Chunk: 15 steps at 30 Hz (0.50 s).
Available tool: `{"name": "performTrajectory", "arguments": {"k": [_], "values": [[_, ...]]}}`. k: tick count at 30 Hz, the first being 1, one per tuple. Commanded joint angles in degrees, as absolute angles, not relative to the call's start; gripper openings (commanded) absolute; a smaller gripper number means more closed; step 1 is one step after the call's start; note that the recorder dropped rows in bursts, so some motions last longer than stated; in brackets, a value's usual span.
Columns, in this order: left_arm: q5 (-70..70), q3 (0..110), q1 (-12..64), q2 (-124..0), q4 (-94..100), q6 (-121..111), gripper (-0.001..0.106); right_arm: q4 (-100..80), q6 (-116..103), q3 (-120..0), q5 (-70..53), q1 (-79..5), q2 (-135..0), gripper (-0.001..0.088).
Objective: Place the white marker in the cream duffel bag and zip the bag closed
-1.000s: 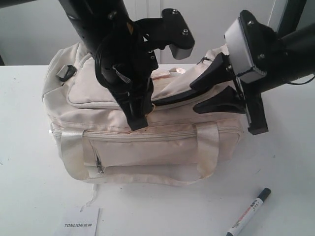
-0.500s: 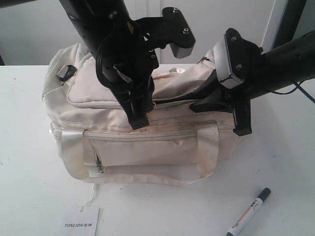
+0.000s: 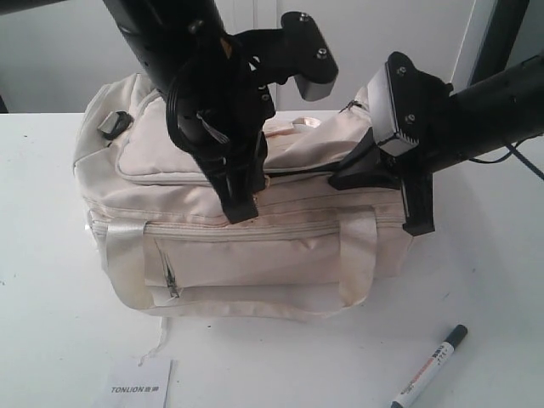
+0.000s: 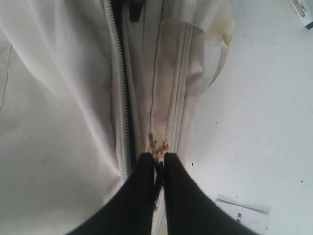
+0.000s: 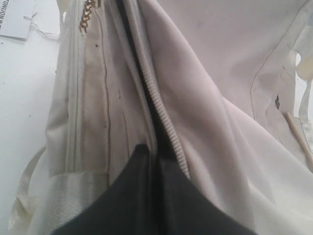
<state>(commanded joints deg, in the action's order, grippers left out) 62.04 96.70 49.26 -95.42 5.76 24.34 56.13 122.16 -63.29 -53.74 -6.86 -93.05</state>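
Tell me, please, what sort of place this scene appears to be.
Most likely a robotics lab bench, not a home: a white table against a plain pale wall, with a black left arm and a black right arm working on a cream duffel bag.

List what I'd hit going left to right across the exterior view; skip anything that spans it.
Card → left end effector → right end effector → marker. The bag spans most of the width, so it is left out.
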Motion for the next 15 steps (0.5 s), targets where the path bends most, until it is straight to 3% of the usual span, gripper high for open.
{"name": "performTrajectory", "arguments": {"k": [15], "values": [[65.28,96.7,49.26,-95.42,8.63,24.34,0.0,54.19,120.82,-63.29,-52.44,-6.86,-93.05,0.0]]}}
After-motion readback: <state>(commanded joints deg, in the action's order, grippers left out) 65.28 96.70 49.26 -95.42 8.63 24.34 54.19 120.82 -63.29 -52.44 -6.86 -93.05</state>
